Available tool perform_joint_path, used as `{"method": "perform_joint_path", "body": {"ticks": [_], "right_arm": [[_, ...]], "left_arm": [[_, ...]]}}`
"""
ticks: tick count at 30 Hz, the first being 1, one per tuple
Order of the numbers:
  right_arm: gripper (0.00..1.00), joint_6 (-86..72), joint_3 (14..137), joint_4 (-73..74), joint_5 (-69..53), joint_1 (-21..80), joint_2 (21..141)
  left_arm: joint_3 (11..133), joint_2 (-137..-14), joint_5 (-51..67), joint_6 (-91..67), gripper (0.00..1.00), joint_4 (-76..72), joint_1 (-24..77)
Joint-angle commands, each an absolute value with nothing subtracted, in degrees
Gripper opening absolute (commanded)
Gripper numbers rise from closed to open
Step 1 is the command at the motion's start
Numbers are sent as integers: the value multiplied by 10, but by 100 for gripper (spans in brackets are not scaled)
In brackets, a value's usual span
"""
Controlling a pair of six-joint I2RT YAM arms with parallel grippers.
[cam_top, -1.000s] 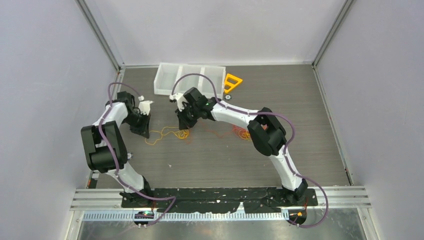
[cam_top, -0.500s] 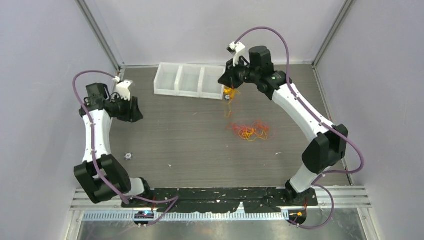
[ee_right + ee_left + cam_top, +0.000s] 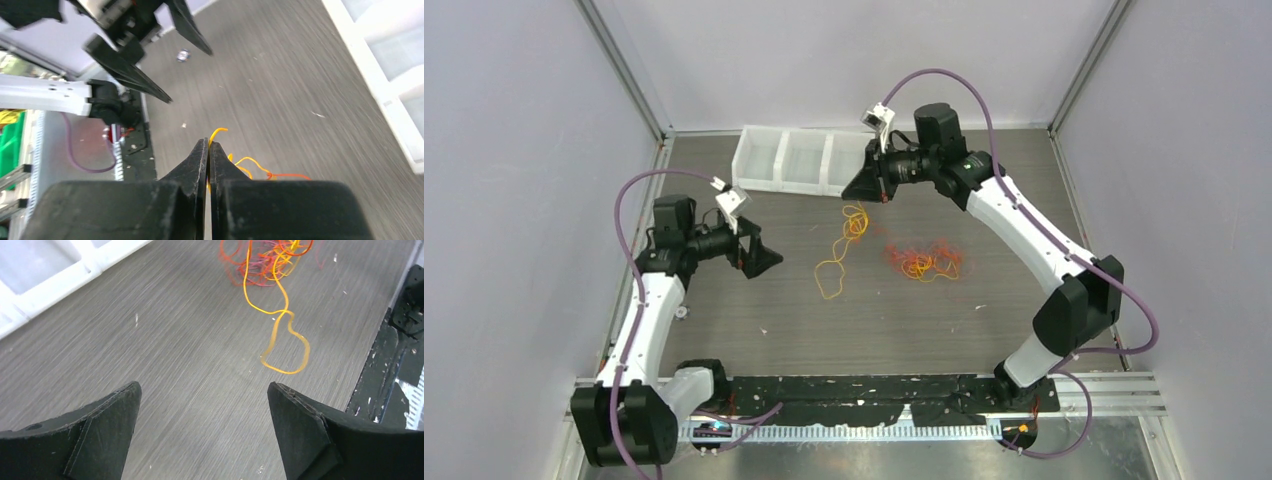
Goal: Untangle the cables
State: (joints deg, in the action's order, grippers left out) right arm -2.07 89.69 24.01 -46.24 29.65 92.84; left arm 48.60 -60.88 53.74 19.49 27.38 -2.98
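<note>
- The cables (image 3: pixel 916 266) were in two parts: a red-and-orange clump (image 3: pixel 929 258) on the table just toward 3 o'clock of the table's centre, and one yellow strand (image 3: pixel 854 220) drawn out of it toward 9 o'clock.
- The right gripper (image 3: pixel 207 142) had its fingers pressed together on the upper end of the yellow strand, which curled out at their tips in the wrist view. It hung at 12 o'clock of the strand, close to the white tray (image 3: pixel 754 165).
- From that grip the strand trailed down toward 6 o'clock and ended in a loose loop hanging above the table.
- The left gripper (image 3: pixel 202 386) had its fingers spread wide and held nothing. It pointed at the loop from 9 o'clock, near it but not touching.
- From above there was bare table between strand and clump. Whether a faint red thread joined them was too fine to tell.
- My judgement: the task was early. One strand looked nearly free, though not yet laid down apart.
- The clump's red and orange strands looked knotted together and untouched, so most of the separating was left to do.
</note>
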Motion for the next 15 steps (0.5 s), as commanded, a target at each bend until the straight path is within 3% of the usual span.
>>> {"method": "perform_joint_path", "body": {"ticks": [1, 15], "right_arm": [[5, -55, 932, 185, -574, 303, 872], [5, -68, 951, 183, -585, 334, 856]], "left_arm": [[447, -573, 588, 230, 100, 184, -6], [383, -581, 521, 182, 100, 56, 176]]}}
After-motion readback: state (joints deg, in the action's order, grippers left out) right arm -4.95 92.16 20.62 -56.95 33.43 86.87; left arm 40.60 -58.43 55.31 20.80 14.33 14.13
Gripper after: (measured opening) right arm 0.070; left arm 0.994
